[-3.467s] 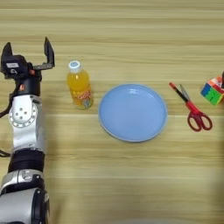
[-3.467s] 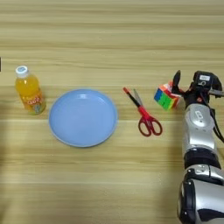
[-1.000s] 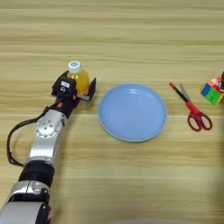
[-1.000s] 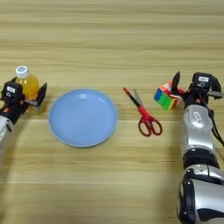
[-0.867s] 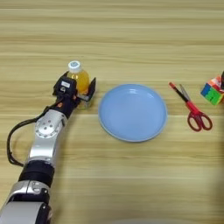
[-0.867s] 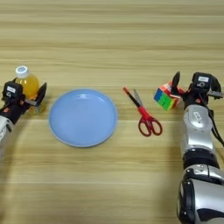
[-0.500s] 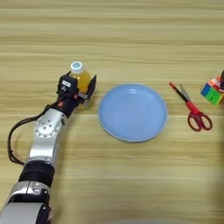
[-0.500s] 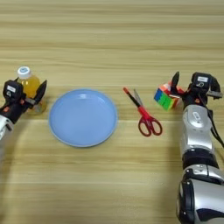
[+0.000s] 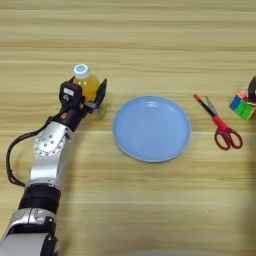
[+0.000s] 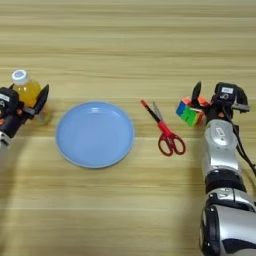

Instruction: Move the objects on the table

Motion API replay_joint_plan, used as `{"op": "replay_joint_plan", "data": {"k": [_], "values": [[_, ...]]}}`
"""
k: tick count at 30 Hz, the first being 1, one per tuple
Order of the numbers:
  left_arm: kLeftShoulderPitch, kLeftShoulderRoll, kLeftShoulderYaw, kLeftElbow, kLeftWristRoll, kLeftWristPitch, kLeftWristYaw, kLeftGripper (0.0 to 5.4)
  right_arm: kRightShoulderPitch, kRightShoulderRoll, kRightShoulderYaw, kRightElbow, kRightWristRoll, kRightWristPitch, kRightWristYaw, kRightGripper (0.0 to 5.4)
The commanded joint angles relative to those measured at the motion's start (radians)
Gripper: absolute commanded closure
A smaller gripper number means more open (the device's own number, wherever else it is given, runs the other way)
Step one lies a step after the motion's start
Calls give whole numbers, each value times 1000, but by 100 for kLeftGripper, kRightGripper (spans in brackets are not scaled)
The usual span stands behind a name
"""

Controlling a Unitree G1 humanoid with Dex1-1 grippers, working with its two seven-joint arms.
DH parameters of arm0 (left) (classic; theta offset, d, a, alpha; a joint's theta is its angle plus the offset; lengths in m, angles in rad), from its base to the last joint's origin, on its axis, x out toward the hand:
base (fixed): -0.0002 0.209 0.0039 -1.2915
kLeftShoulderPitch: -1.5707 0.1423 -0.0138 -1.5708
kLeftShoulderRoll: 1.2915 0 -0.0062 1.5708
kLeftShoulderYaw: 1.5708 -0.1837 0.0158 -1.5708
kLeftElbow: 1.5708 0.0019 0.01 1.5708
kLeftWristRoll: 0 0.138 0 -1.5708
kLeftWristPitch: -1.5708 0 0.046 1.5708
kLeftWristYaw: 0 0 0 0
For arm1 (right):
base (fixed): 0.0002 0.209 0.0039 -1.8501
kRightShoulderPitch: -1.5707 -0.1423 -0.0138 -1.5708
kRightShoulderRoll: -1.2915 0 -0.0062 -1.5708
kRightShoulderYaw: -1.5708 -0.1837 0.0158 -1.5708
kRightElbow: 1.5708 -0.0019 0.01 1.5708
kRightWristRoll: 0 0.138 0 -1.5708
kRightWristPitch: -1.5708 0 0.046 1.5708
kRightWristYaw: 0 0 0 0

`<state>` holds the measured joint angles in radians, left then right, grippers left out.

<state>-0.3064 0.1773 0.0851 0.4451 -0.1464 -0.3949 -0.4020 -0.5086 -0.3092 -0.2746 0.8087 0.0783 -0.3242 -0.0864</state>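
The small orange-juice bottle [image 9: 88,84] with a white cap stands left of the round light-blue plate [image 9: 151,128]. My left gripper [image 9: 85,95] is shut on the bottle, one black finger on each side of its body. Right of the plate lie the red-handled scissors [image 10: 165,127], blades pointing to the far left. The multicoloured puzzle cube [image 10: 189,113] sits further right. My right gripper [image 10: 220,96] rests beside it, open, with its left finger just over the cube.
The wooden table [image 9: 150,40] fills both views, with bare planks behind the objects and in front of the plate. My left forearm [image 9: 49,150] lies along the near left, and my right forearm [image 10: 220,150] along the near right.
My left arm swung in from the far left and closed its open gripper on the bottle. In the last second the bottle shifted slightly left and away. The right arm has stayed still.
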Motion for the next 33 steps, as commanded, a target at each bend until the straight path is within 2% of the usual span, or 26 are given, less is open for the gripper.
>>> {"op": "replay_joint_plan", "data": {"k": [1, 6, 8, 12, 18, 23, 32, 33], "values": [[-4, -9, -33, -139, -12, 38, -11, 193, -20, 10, 5, -21, -2, 3, -12, 0], [-13, -27, -71, -223, -22, 93, -18, 193, -17, 16, 8, -33, -3, 7, -19, 0], [-13, -45, -112, -230, -6, 122, -29, 193, -15, 18, 10, -40, -3, 10, -20, 0], [3, -88, -203, -208, 17, 159, -62, 193, -9, 20, 11, -52, -3, 14, -20, 0], [22, -121, -280, -163, 50, 172, -88, 193, 0, 23, 11, -72, -1, 20, -17, 0], [25, -131, -301, -144, 62, 168, -90, 193, 5, 26, 12, -85, -1, 27, -17, 0], [9, -135, -298, -68, 87, 150, -74, 193, 9, 27, 11, -93, -2, 31, -16, 0], [8, -133, -299, -67, 90, 149, -71, 157, 9, 27, 11, -94, -2, 31, -16, 0]]}}
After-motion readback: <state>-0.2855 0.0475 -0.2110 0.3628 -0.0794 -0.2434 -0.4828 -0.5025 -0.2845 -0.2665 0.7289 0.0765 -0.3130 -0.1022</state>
